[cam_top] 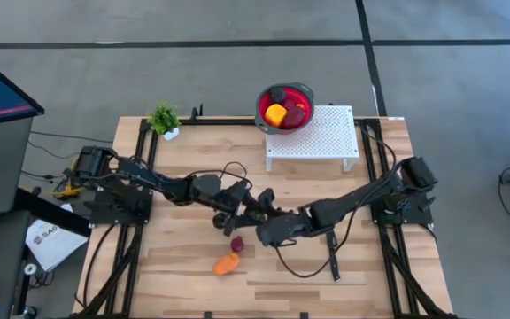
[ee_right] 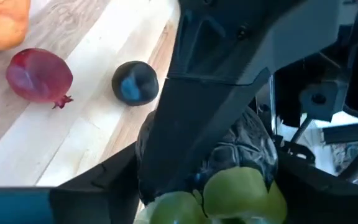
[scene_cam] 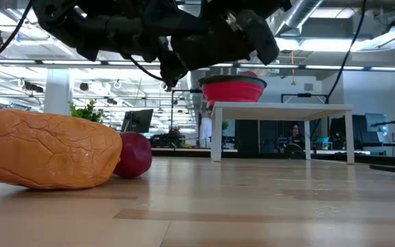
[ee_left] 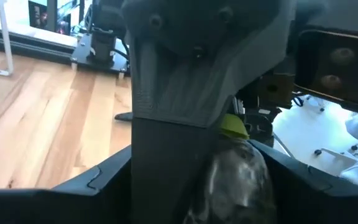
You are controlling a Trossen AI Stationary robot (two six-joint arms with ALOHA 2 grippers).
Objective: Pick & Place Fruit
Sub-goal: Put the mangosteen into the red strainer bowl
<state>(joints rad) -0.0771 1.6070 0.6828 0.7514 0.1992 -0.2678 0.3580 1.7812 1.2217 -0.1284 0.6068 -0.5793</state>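
Observation:
My two grippers meet above the middle of the table, left gripper (cam_top: 248, 206) and right gripper (cam_top: 271, 223), both closed around one fruit. It is dark and wrinkled (ee_right: 247, 149) with a green end (ee_right: 229, 199), and also shows in the left wrist view (ee_left: 238, 177). From above the arms hide it. On the wood below lie an orange fruit (cam_top: 227, 263), a dark red fruit (cam_top: 237, 243) and a round blue-black fruit (ee_right: 134, 84). A red bowl (cam_top: 301, 92) on a white stand (cam_top: 326, 133) holds a yellow fruit (cam_top: 275, 114) and dark red ones. My left gripper has the fruit's dark wrinkled body (ee_left: 247, 186) between its two fingers, coming nearly level from the table's left. The fruit is clear of the table. The right gripper's finger (ee_left: 179, 124) covers one side of the contact. My right gripper has the same fruit between its two fingers, the dark body (ee_right: 253, 140) farther out and the green end (ee_right: 241, 196) nearest its wrist. It slants down from the table's right. The left gripper's finger (ee_right: 216, 93) lies across the fruit and hides part of the contact.
A small green plant (cam_top: 164, 119) stands at the far left corner. A black-handled knife (cam_top: 333, 259) lies near the right arm, amid loose cables. Bare wood lies along the near edge and at the near right.

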